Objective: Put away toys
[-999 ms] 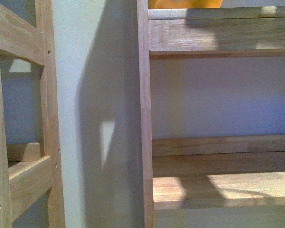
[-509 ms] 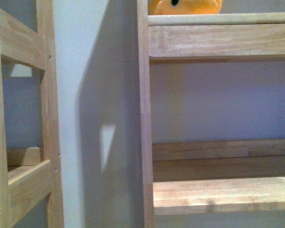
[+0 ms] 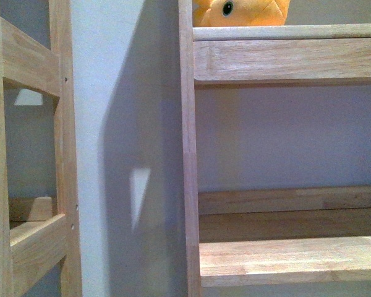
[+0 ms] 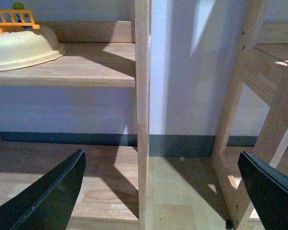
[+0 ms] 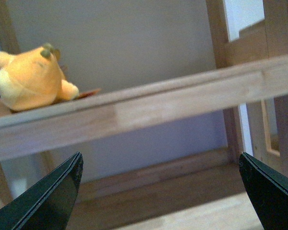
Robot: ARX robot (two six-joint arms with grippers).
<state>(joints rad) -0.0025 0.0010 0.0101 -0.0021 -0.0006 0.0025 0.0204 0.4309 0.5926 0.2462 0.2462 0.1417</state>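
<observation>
Orange-yellow plush toy (image 3: 241, 12) lies on the upper shelf (image 3: 287, 59) of the right wooden rack, at its left end, beside the upright post (image 3: 187, 148); black eye visible. Right gripper (image 5: 161, 191): fingers (image 5: 48, 199) spread wide, empty, touching nothing, below the shelf edge, toy well apart. Left gripper (image 4: 163, 189): fingers (image 4: 50, 194) also wide open, empty, facing a lower shelf with a cream bowl (image 4: 21, 48) on it.

Wooden shelving (image 3: 284, 59) against pale wall (image 3: 117, 124), wood floor (image 4: 177, 191).
</observation>
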